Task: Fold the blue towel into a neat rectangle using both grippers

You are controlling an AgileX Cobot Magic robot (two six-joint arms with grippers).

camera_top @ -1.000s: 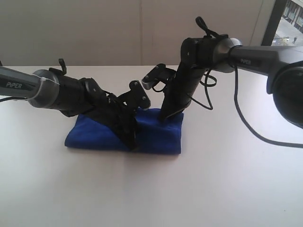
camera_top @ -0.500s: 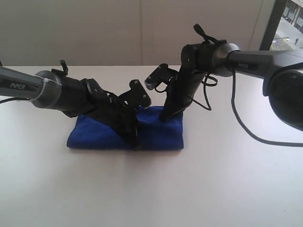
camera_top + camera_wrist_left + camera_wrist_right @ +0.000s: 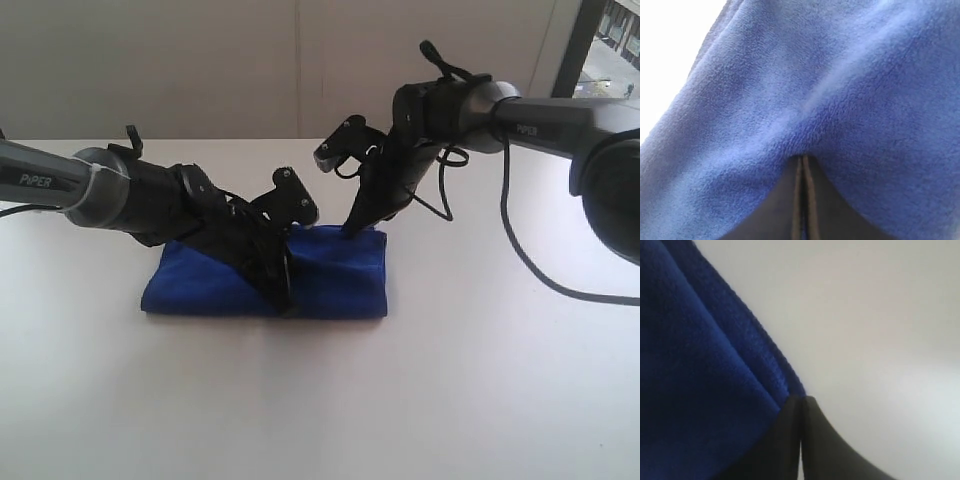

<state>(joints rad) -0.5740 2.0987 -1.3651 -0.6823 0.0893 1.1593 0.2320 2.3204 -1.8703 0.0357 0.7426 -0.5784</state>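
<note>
Your towel (image 3: 335, 275) lies on the white table (image 3: 450, 390), a little toward 9 o'clock from the middle of the exterior view. It is already doubled into a thick, fairly tidy rectangle, with its long side running 9 to 3 o'clock. The cloth is deep blue fleece, fuzzy and matte, with rounded, puffy fold edges rather than sharp creases. The right wrist view shows two layers stacked at one edge.

Your left gripper (image 3: 284, 298) leans down across the cloth and meets it at about 6 o'clock on the rectangle, at the near edge. Its jaws are pressed together with only a thin seam between them. The pile bulges around the tips, and I see no cloth caught in the seam. Your right gripper (image 3: 350, 231) stands steeply at the towel's 1 o'clock corner with its jaws also closed tight. Its tips touch the very edge where cloth meets bare table, and it grips nothing.

Expect the towel to handle light, limp and springy. It will likely sag from any single pinch, and the layers may slide apart or puff open. If you fold again, I judge it best to take both layers at matching corners of one short end, deep enough to trap the full thickness. The smooth table probably gives little friction, so the bundle may drag along.
</note>
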